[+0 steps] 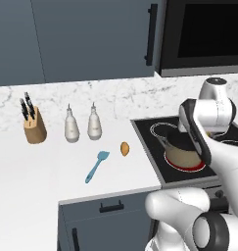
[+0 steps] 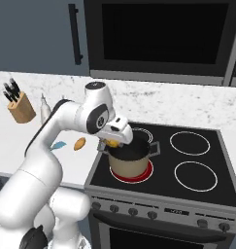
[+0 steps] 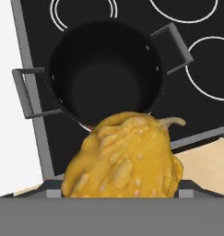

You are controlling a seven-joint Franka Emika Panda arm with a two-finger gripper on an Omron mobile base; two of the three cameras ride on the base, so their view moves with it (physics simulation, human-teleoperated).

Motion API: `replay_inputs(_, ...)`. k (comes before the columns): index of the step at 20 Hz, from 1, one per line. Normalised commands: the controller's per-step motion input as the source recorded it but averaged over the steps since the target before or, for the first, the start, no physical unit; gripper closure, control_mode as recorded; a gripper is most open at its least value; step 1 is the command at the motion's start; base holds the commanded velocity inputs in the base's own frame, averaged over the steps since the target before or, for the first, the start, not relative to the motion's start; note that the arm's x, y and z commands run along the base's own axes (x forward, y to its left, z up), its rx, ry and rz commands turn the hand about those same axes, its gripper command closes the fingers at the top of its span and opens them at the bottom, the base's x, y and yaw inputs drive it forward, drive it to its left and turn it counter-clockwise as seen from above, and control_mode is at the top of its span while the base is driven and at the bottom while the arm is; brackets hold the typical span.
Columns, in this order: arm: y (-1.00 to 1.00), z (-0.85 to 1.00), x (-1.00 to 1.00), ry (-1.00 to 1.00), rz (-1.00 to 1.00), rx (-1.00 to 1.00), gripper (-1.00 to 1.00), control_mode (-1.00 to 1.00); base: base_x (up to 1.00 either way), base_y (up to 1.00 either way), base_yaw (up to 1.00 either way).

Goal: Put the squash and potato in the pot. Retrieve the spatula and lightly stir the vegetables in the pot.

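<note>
Clearly the first step is in hand: the squash [image 3: 125, 156] sits between the jaws of the gripper [image 2: 113, 141], which stand wide yet are closed on its lumpy yellow body, and it hangs above the near left rim of the pot [image 2: 130, 163]. In the hand view the pot's black inside is bare, so I judge that nothing has gone in yet, and the squash overlaps the near rim rather than hanging squarely over the opening. The pot stands on the near left burner of the stove [image 2: 207, 146], whose ring glows red under it. The potato [image 1: 124, 148] lies on the white counter [image 1: 47, 162] to the left of the stove, with the spatula [image 1: 97, 165] just beside it, further left and a little nearer; both are untouched. The next move, as I read it, calls for carrying the squash a little farther in over the middle of the pot, lowering it past the rim and then letting the jaws part, so that it drops inside and does not catch on the edge or the handle. After that the potato is due, then the spatula.
</note>
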Motion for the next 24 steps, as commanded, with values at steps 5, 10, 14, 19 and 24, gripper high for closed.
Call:
replay_inputs(5,-0.35,-0.51,0.35,-0.08,0.27,0.0,1.0,-1.0,0.0,0.0,0.0)
replay_inputs(10,-0.08,-0.38,0.4,-0.02,0.13,0.0,1.0,-1.0,0.0,0.0,0.0)
replay_inputs(14,-0.01,-0.24,0.58,0.0,0.01,0.0,1.0,-1.0,0.0,0.0,0.0)
replay_inputs(19,-0.18,-0.23,0.54,0.04,0.0,0.04,1.0,-1.0,0.0,0.0,0.0)
replay_inputs(24,-0.27,-0.31,0.36,0.08,0.0,0.09,1.0,-1.0,0.0,0.0,0.0)
